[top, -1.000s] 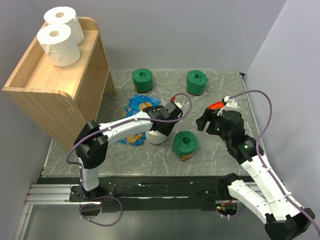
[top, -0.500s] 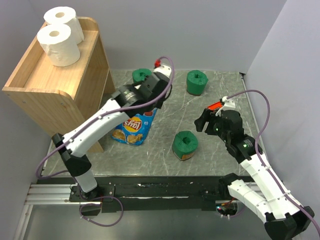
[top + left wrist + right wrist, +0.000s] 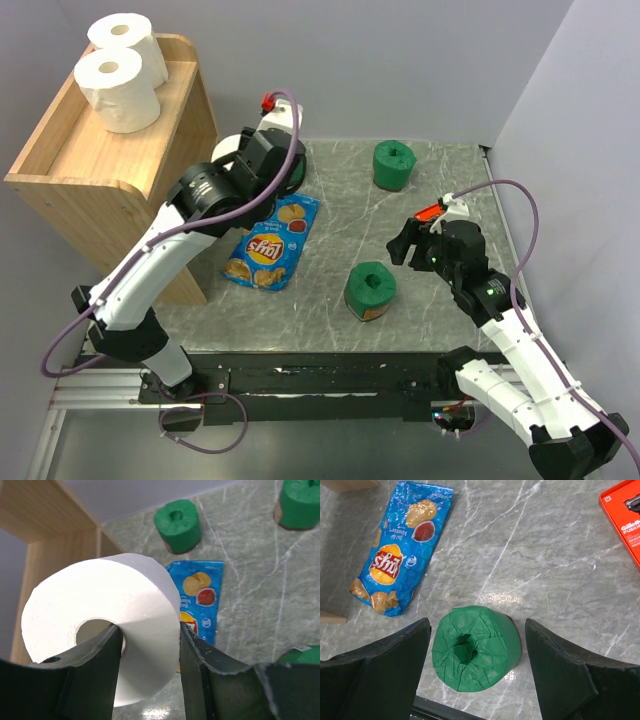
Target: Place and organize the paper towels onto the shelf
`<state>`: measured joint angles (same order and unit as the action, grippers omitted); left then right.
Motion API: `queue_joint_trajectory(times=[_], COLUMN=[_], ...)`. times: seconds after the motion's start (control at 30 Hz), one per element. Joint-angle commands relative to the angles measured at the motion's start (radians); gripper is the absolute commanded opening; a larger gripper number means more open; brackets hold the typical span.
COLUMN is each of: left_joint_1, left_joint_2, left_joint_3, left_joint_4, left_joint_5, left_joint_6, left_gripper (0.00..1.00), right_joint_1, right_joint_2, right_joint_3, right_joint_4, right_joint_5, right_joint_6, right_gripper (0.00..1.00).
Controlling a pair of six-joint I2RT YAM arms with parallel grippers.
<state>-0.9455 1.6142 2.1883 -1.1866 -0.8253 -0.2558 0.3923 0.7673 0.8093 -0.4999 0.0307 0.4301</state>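
Green, closest to the arm bases: the near green roll point(image 3: 370, 290) sat upright on the marble table point(image 3: 330, 215). The right gripper point(image 3: 472, 652) hovered over it with jaws spread wide and nothing between them, a finger on either side of the roll in the wrist view, neither touching. An orange box point(image 3: 432, 212) lay just behind that gripper, and a blue chip bag point(image 3: 272, 245) lay flat to the left of the roll. Further back, the left gripper point(image 3: 150, 655) was up off the table and clamped on a white roll point(image 3: 100, 615), one finger inside the hollow core and the other against the outer wall. The roll hung in the air beside the side panel of the shelf point(image 3: 80, 187), not yet over the tray top. A far green roll point(image 3: 393, 165) stood at the back right, and a third green roll point(image 3: 177, 525) stood near the shelf foot, hidden by the arm from above. Farthest left, two white rolls point(image 3: 118, 90) stood on the top tray, one behind the other and touching. Progress looked like two of six placed and a third on its way. All three green ones were left on the table, and the lower tiers could not be seen.
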Motion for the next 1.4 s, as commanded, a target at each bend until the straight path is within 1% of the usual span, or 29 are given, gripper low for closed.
queue_joint_trajectory(times=[0.0, 0.1, 0.23, 0.37, 0.5, 0.6, 0.63, 0.73, 0.77, 0.93, 0.97, 1.0, 1.07, 1.17, 1.3, 1.37], left_joint_1=[0.002, 0.002, 0.004, 0.002, 0.002, 0.002, 0.002, 0.002, 0.002, 0.002, 0.002, 0.002, 0.002, 0.002, 0.004, 0.022], left_joint_2=[-0.071, -0.086, -0.111, -0.114, -0.138, -0.151, -0.154, -0.181, -0.200, -0.237, -0.243, -0.246, -0.270, -0.310, -0.316, -0.306], left_joint_3=[0.065, 0.083, 0.088, 0.146, 0.137, 0.142, 0.140, 0.114, 0.087, 0.031, 0.015, 0.001, -0.060, -0.128, -0.121, -0.117], left_joint_4=[0.015, 0.021, 0.068, 0.091, 0.159, 0.185, 0.191, 0.237, 0.280, 0.395, 0.410, 0.453, 0.511, 0.591, 0.559, 0.547], left_joint_5=[-0.123, -0.149, -0.167, -0.192, -0.209, -0.247, -0.280, -0.327, -0.348, -0.437, -0.475, -0.494, -0.529, -0.526, -0.474, -0.446], left_joint_6=[0.043, 0.050, 0.085, 0.119, 0.174, 0.205, 0.214, 0.245, 0.298, 0.392, 0.426, 0.444, 0.515, 0.549, 0.524, 0.521], left_gripper=[0.44, 0.44, 0.45, 0.45, 0.44, 0.44, 0.44, 0.44, 0.45, 0.45, 0.45, 0.45, 0.44, 0.44, 0.43, 0.44], right_joint_1=[-0.006, -0.003, 0.005, 0.011, 0.017, 0.022, 0.023, 0.029, 0.029, 0.036, 0.039, 0.042, 0.043, 0.049, 0.059, 0.063], right_joint_2=[0.003, 0.026, 0.041, 0.043, 0.053, 0.061, 0.059, 0.061, 0.063, 0.070, 0.076, 0.078, 0.084, 0.089, 0.087, 0.087], right_joint_3=[0.014, 0.031, 0.050, 0.054, 0.059, 0.065, 0.067, 0.068, 0.070, 0.076, 0.083, 0.088, 0.099, 0.106, 0.108, 0.114], right_joint_4=[0.020, 0.017, 0.006, 0.011, 0.008, 0.003, 0.003, -0.002, -0.005, -0.005, -0.008, -0.009, -0.014, -0.017, -0.020, -0.029], right_joint_5=[-0.015, -0.025, -0.026, -0.025, -0.026, -0.025, -0.026, -0.023, -0.023, -0.023, -0.022, -0.020, -0.018, -0.014, -0.014, -0.006], right_joint_6=[0.010, 0.013, 0.012, 0.013, 0.016, 0.016, 0.015, 0.015, 0.013, 0.013, 0.013, 0.013, 0.010, 0.012, 0.013, 0.012], right_gripper=[0.83, 0.82, 0.83, 0.82, 0.82, 0.82, 0.82, 0.82, 0.82, 0.82, 0.82, 0.82, 0.82, 0.83, 0.82, 0.83])
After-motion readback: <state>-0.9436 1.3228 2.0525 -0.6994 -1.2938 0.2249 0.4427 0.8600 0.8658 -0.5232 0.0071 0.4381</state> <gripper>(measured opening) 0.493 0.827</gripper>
